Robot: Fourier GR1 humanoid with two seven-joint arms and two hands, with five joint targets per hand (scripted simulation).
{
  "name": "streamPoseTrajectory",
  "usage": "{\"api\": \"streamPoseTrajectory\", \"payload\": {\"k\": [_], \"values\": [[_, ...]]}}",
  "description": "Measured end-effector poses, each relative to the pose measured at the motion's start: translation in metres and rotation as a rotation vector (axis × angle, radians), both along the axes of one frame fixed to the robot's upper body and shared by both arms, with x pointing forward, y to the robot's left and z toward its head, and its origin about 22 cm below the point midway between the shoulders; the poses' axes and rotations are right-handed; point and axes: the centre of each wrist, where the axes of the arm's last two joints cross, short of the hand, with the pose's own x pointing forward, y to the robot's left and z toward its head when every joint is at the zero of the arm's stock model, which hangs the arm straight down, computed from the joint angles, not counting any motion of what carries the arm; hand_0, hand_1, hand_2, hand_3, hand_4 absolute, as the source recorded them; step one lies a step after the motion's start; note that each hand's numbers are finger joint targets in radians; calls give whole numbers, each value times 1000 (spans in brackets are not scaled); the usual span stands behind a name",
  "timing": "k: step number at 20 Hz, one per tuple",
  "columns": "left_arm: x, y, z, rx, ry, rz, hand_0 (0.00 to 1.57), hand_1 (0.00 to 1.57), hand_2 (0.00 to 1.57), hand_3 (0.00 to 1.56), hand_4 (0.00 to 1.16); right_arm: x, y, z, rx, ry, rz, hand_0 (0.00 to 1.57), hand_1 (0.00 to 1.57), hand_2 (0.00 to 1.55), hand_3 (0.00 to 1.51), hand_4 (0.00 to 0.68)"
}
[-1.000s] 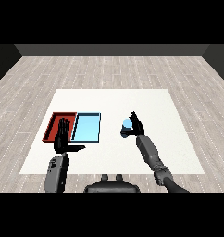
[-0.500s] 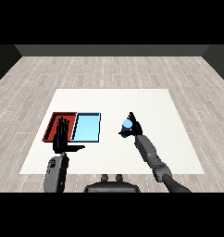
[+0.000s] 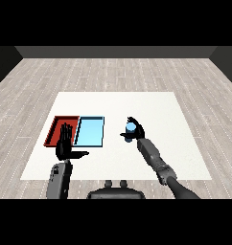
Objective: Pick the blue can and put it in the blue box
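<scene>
So the blue can (image 3: pixel 131 130) is sitting inside the right hand (image 3: pixel 136 131), fingers and thumb curled round it, over the middle of the white table (image 3: pixel 151 107) and just right of the light blue tray (image 3: pixel 89 132). That tray lies edge to edge with the red tray (image 3: pixel 58 128), toward the table's left edge. Left hand (image 3: pixel 66 148) is up over the red tray's near edge, fingers straight, thumb sticking out sideways, holding nothing.

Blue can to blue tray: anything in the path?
Nothing visible. The right hand is curled round the blue can, to the right of the blue tray, with only bare table between them. The left hand is raised over the red tray, off that line.
</scene>
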Motion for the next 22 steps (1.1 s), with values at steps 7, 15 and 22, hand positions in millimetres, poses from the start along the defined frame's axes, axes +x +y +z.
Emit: {"api": "streamPoseTrajectory", "payload": {"k": [7,15,22], "values": [[-4,11,-5,8,-6,-4,0,0,0,0,0,1,1,2,-99,35,-32,1555,1555,1490,1441,680],[4,-13,-8,13,17,-36,0,0,0,0,0,10,7,23,-128,-29,-29,1491,1491,1451,1408,652],[14,-34,-15,47,65,-79,0,0,0,0,0,16,2,46,-133,-128,-14,1493,1493,1451,1405,648]]}}
